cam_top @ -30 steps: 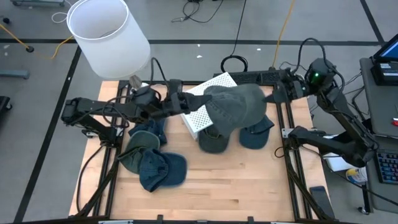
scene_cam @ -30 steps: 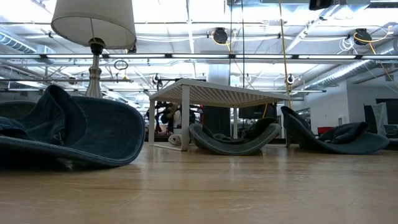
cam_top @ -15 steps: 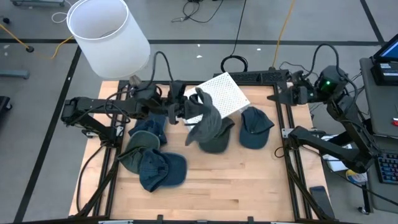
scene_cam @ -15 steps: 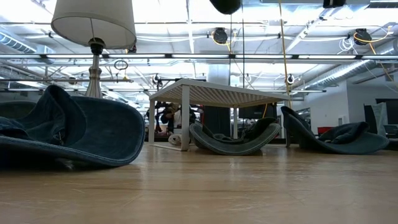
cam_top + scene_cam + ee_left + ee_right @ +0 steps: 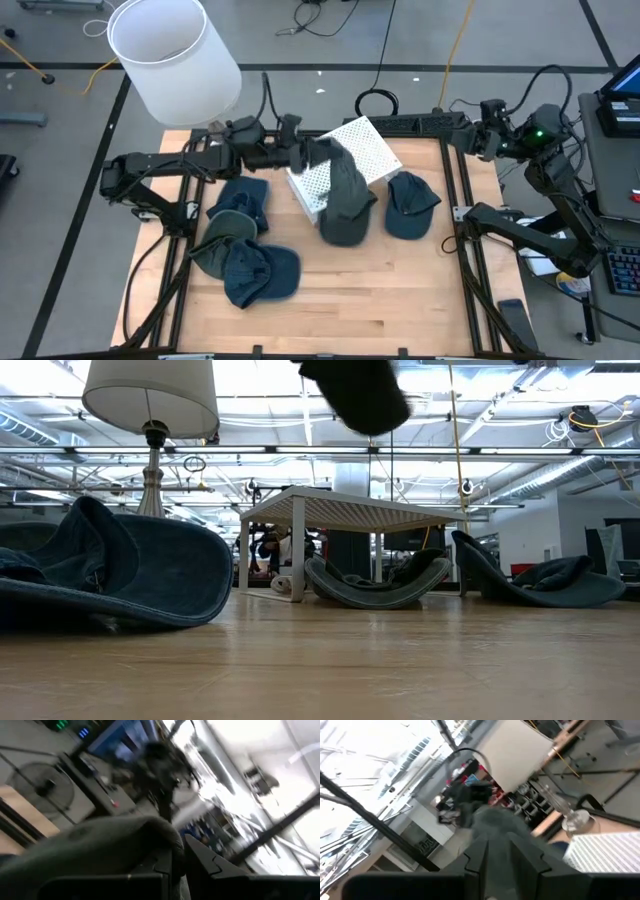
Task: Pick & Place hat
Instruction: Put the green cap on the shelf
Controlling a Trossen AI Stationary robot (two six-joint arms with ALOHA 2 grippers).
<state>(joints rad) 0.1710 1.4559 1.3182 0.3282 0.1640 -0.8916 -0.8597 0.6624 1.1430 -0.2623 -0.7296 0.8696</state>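
A grey-green hat (image 5: 340, 185) hangs from my left gripper (image 5: 303, 155), above the white perforated stand (image 5: 355, 150) at the table's far middle. In the low view the hat (image 5: 360, 395) shows at the top, clear above the stand (image 5: 345, 510). In the left wrist view its cloth (image 5: 100, 840) fills the space beside my left gripper (image 5: 175, 865), which is shut on it. My right gripper (image 5: 488, 140) is open by the far right corner, apart from the hat, which its wrist view shows just beyond its fingers. My left gripper pinches an edge of the hat's cloth (image 5: 165, 837) between its two fingers, reaching level from the table's left. The hat hangs slack below and beside the fingers, lifted clear of the stand and the table.
Several more blue-grey hats lie on the wood: three at near left (image 5: 245, 250), one under the stand (image 5: 345, 228), one right of it (image 5: 412, 205). A lamp with a white shade (image 5: 170, 55) stands at the far left corner. The near half of the table (image 5: 400, 300) is otherwise bare wood.
My right gripper has let go of the hat and drawn back toward the far right corner. The hat, held spread between both grippers a second ago, has collapsed and now hangs from my left gripper alone. My left gripper has shifted toward the far edge.
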